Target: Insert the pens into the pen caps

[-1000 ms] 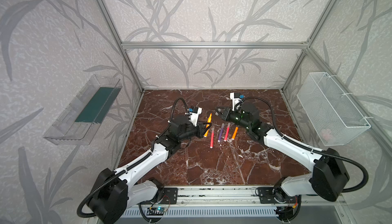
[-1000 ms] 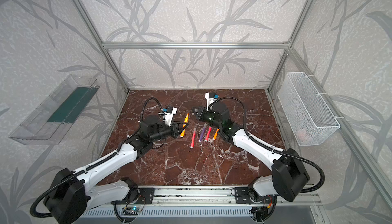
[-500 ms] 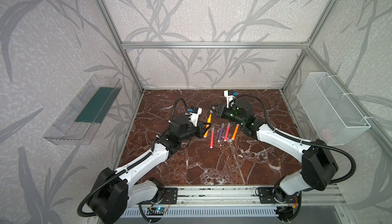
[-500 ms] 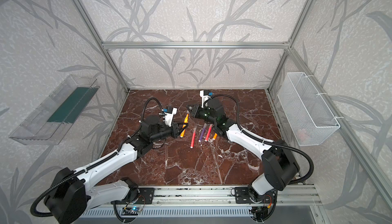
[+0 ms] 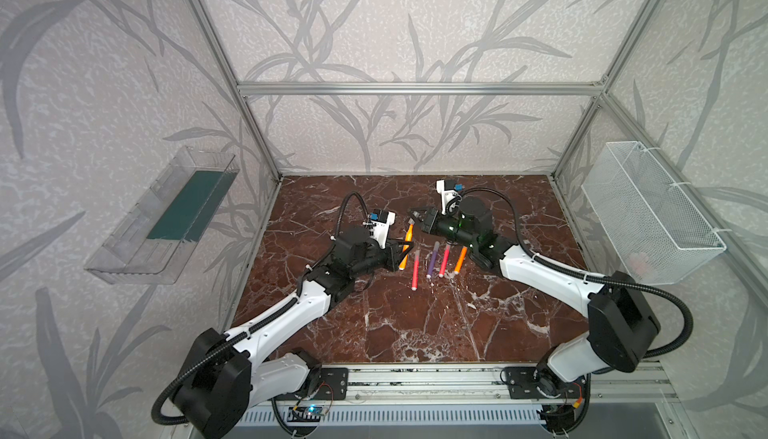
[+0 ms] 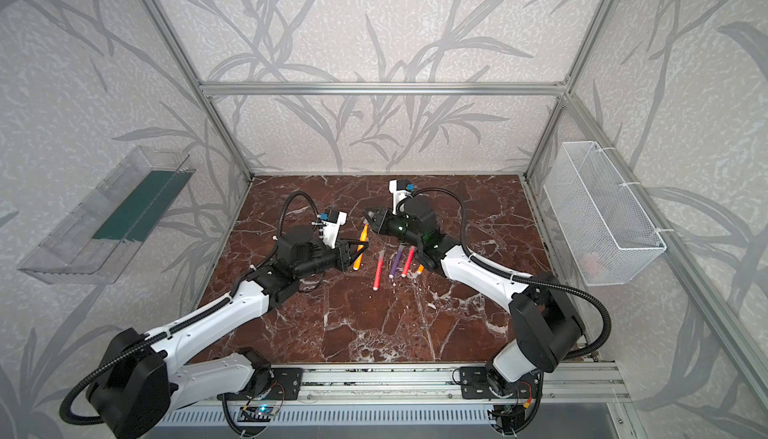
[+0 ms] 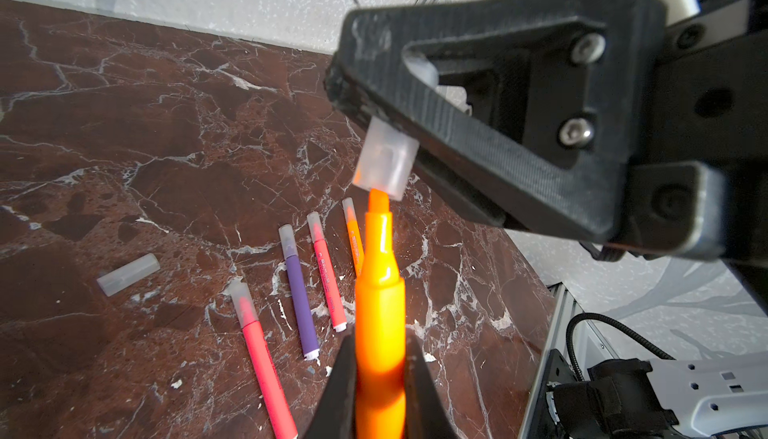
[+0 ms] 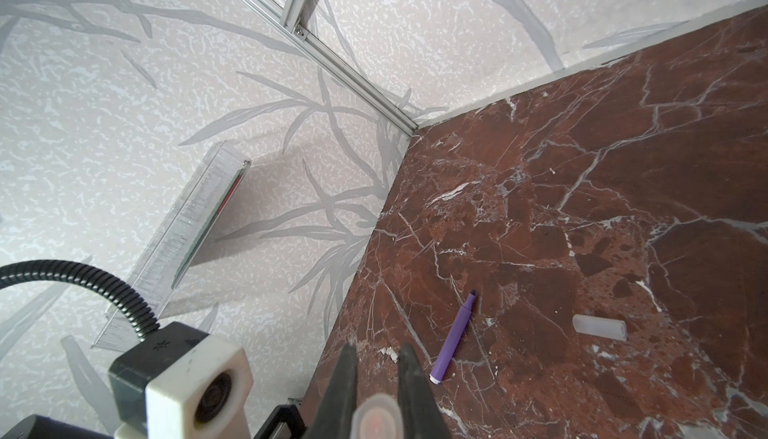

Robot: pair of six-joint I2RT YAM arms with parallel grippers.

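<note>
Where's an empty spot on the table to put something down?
Barest: the table between the capped pens and the front rail. Also the far right corner near the wire basket. Crowded: the middle, where the left hand and right hand meet.

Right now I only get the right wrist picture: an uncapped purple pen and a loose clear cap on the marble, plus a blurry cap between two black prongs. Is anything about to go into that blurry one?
Observer: Yes. The left gripper grips an uncapped orange pen, its tip right at the mouth of the pen cap held by the right gripper.
Operator: Any other pens I can't see?
Observer: Four in a row on the marble tabletop: a pink-red pen, a capped purple pen, a second pink-red pen and a second orange pen.
Operator: Do those need caps too?
Observer: No, all four are already capped.
</note>
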